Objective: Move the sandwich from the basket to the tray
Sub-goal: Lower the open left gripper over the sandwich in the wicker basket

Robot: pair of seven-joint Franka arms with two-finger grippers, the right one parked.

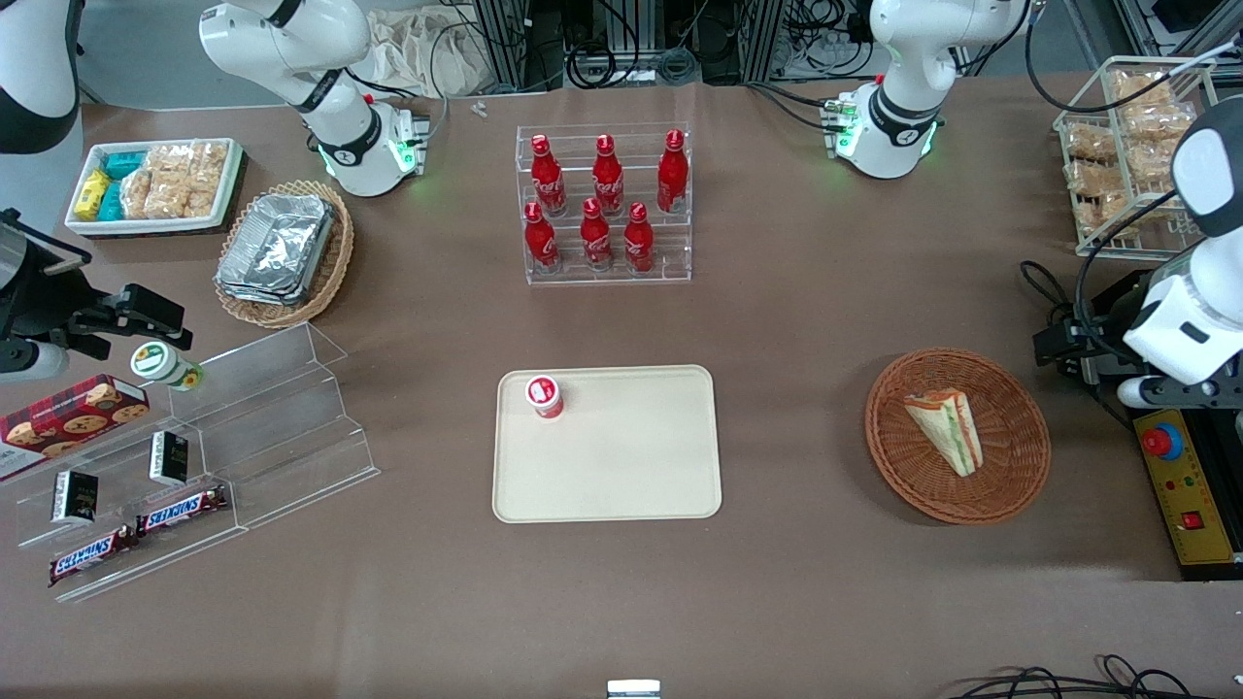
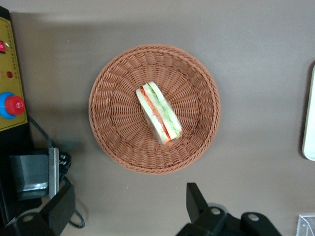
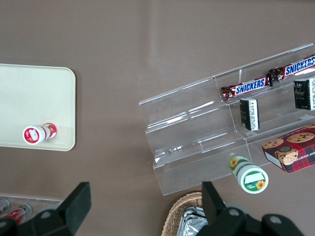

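Observation:
The sandwich (image 1: 947, 430) (image 2: 158, 114), a clear-wrapped white bread wedge with green and orange-red layers, lies in the round reddish-brown basket (image 1: 893, 456) (image 2: 106, 123). The cream tray (image 1: 621, 476) (image 2: 310, 123) (image 3: 29, 98) lies flat at the table's middle, toward the parked arm's end from the basket. My gripper (image 1: 1063, 345) (image 2: 129, 206) hangs high above the table beside the basket, toward the working arm's end. It is open, its fingers (image 2: 197, 201) spread wide with nothing between them, clear of the basket's rim.
A small red-and-white capped bottle (image 1: 545, 396) stands on the tray's corner. A yellow control box with a red button (image 1: 1180, 485) (image 2: 7, 105) and cables sit beside the basket. A cola bottle rack (image 1: 604, 204) and a wire rack of crackers (image 1: 1126, 155) stand farther from the camera.

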